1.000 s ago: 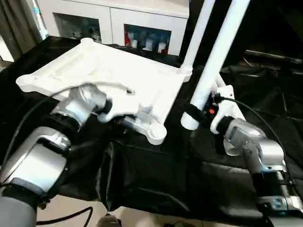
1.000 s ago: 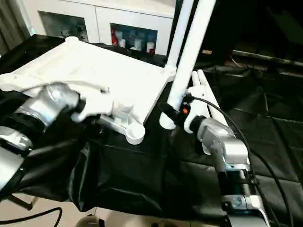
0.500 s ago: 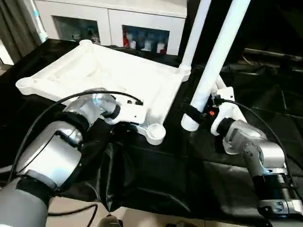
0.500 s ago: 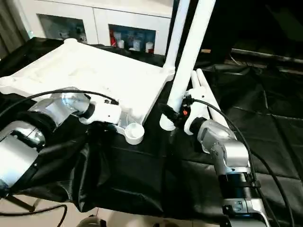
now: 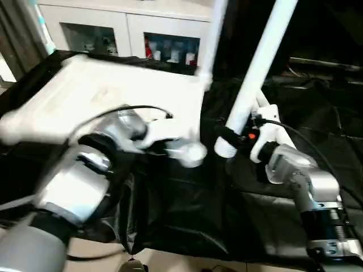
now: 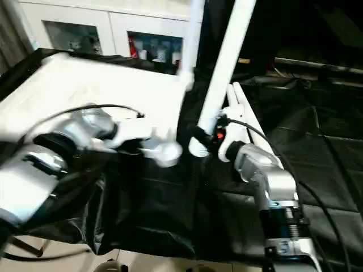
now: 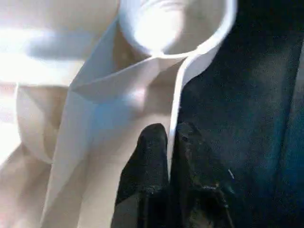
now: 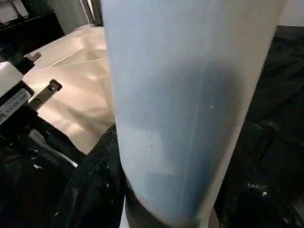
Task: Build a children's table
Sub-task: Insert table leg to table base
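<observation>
The children's table lies as a white tabletop [image 5: 102, 90], underside up, on black cloth. One white leg [image 5: 211, 39] stands in its far right corner socket. My left gripper [image 7: 167, 130] is shut on the tabletop's thin rim, one black finger [image 7: 151, 142] on each side, just left of the near right corner socket [image 5: 194, 153]. To the right of that corner, my right gripper [image 5: 227, 136] is shut on the lower end of a second leg [image 5: 258, 68]. This leg leans up and to the right, its foot just above the cloth.
More white legs [image 6: 235, 99] lie on the cloth behind my right gripper. A white glass-door cabinet [image 5: 113, 28] stands at the back. The black cloth [image 5: 187, 209] hangs over the table's front edge. A black cable [image 5: 136, 109] loops over my left wrist.
My left gripper has shut on the rim. The tabletop has swung: its far right corner and the standing leg have moved left. The right arm and its leg have stayed put.
</observation>
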Robot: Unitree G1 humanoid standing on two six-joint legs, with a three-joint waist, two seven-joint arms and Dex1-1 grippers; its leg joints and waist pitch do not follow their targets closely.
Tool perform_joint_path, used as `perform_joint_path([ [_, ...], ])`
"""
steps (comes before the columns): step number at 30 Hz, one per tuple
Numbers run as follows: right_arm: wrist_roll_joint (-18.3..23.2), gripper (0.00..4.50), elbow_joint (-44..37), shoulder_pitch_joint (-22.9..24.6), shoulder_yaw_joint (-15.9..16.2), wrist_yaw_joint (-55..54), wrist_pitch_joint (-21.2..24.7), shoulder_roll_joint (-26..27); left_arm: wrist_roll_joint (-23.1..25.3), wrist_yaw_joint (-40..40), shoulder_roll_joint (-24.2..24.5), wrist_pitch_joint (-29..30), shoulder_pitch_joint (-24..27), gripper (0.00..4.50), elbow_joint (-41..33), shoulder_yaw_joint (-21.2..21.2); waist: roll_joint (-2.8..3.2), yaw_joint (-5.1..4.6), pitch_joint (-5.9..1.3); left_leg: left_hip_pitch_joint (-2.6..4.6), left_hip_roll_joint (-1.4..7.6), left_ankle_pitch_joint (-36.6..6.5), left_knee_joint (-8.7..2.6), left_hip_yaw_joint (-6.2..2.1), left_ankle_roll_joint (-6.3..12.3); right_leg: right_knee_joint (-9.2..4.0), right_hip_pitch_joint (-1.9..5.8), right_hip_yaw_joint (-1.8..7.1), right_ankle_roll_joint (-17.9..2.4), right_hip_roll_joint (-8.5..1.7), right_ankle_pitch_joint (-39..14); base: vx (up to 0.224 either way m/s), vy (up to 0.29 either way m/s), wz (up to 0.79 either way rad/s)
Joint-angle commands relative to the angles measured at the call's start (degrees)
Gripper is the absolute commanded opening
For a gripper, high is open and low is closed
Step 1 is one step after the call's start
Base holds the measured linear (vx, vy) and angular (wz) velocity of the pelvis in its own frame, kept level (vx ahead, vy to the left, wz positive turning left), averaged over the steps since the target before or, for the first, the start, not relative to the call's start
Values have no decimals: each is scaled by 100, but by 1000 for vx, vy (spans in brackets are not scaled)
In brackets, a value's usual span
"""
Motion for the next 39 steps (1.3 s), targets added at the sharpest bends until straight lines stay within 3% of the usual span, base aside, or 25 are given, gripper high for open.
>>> perform_joint_path([
  [1,-2,193,-17,-55,-28,-11,11,-24,-100,13,-34,420,331,11,89,99,-24,53,-443,28,49,-869,-331,-2,185,-448,405,248,-1353,-431,-700,0,0,0],
  [3,4,193,-7,-59,-25,-11,25,-18,-143,-59,-47,459,453,1,-103,148,-16,58,-440,45,56,-926,-332,3,180,-470,390,255,-1314,-440,-856,0,0,0],
  [4,5,193,18,-64,-11,-4,46,9,-197,-130,-20,294,796,0,-634,184,-65,69,-425,36,80,-945,-349,-14,178,-471,404,250,-1262,-464,-1079,0,0,0],
  [7,-6,193,45,-77,-10,2,50,27,-133,-61,42,156,1039,0,-992,129,-19,62,-427,56,99,-1036,-355,-6,158,-513,355,257,-1173,-462,-1323,0,0,0],
  [8,-17,193,60,-90,-1,-2,45,42,-53,-1,134,-138,1225,0,-1196,29,-49,66,-426,55,107,-1050,-368,-14,137,-491,354,256,-1143,-449,-1279,0,0,0],
  [10,-28,193,82,-108,10,-4,36,52,43,103,249,-488,1432,0,-1453,-68,-22,75,-430,73,130,-1186,-392,-37,65,-501,340,256,-1037,-476,-1421,0,0,0],
  [11,-26,193,87,-117,11,-2,39,54,29,109,278,-561,1509,0,-1577,-63,-38,48,-413,53,119,-1202,-399,-24,55,-506,336,260,-1011,-451,-1429,0,0,0],
  [15,-30,193,135,-159,10,2,43,50,-198,244,252,-365,1772,0,-2187,196,-57,49,-412,75,110,-1239,-396,-8,1,-516,304,265,-932,-456,-1578,0,0,0],
  [16,-36,193,156,-168,13,7,35,50,-273,276,220,-293,1821,46,-2284,297,-59,49,-413,72,120,-1213,-400,-10,1,-507,304,267,-943,-457,-1546,0,0,0],
  [23,-71,193,271,-256,39,49,7,43,-508,196,309,87,1936,106,-2582,494,-73,59,-431,48,113,-1030,-393,-2,33,-469,302,269,-974,-456,-1235,0,0,0],
  [30,-81,193,291,-293,79,83,8,29,-497,3,574,105,1906,106,-2576,625,-66,3,-408,40,99,-1130,-402,-3,-3,-515,288,270,-831,-453,-1561,0,0,0],
  [36,-72,193,300,-301,72,108,14,6,-667,-105,613,148,1807,106,-2520,691,-70,10,-415,41,101,-1072,-400,3,4,-491,287,274,-904,-449,-1363,0,0,0],
  [37,-72,193,294,-302,71,112,22,2,-702,-137,620,146,1777,77,-2498,731,-71,11,-414,40,100,-1068,-400,3,5,-486,287,273,-910,-445,-1350,0,0,0],
  [39,-71,193,291,-305,70,117,28,1,-726,-172,628,142,1766,70,-2483,760,-73,10,-412,40,101,-1065,-402,3,7,-488,287,271,-914,-445,-1325,0,0,0],
])
